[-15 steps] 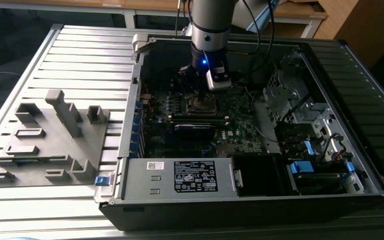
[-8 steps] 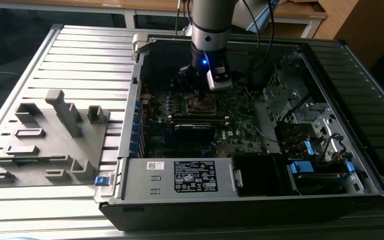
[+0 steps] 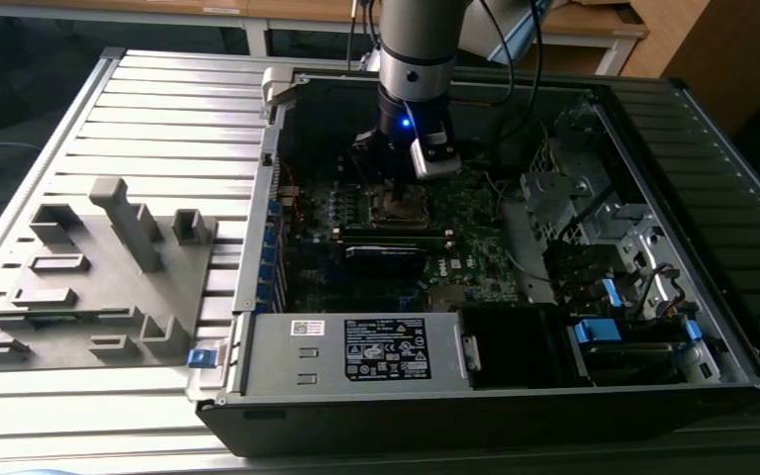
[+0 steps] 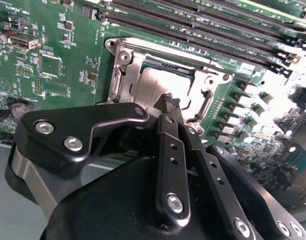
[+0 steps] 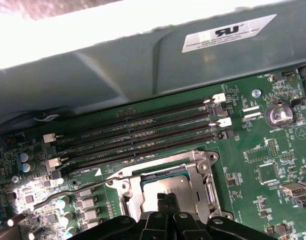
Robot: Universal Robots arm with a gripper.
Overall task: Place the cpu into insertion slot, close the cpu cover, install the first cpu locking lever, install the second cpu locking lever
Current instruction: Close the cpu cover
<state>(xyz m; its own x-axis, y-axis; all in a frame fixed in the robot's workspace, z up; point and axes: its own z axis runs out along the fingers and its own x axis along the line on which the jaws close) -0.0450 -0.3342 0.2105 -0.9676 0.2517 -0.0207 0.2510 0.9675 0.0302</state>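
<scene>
We see a silvery-grey cpu [image 4: 160,84] and a silver cpu cover [image 4: 124,67]. The circuit board [image 4: 52,30] is green, the fingers [image 4: 169,135] black.

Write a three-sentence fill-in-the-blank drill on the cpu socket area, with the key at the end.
1. The fingers of the pincer are ____, their tips at the cpu.
2. The cpu cover framing the cpu is ____ metal.
3. The circuit board around the insertion slot is ____.
Missing words: shut; silver; green.

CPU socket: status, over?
Black hand shut, tips at silvery-grey square chip. Chip seated, thin silver cover frame down around it. Thin wire lever unlatched, sticking out.
</scene>
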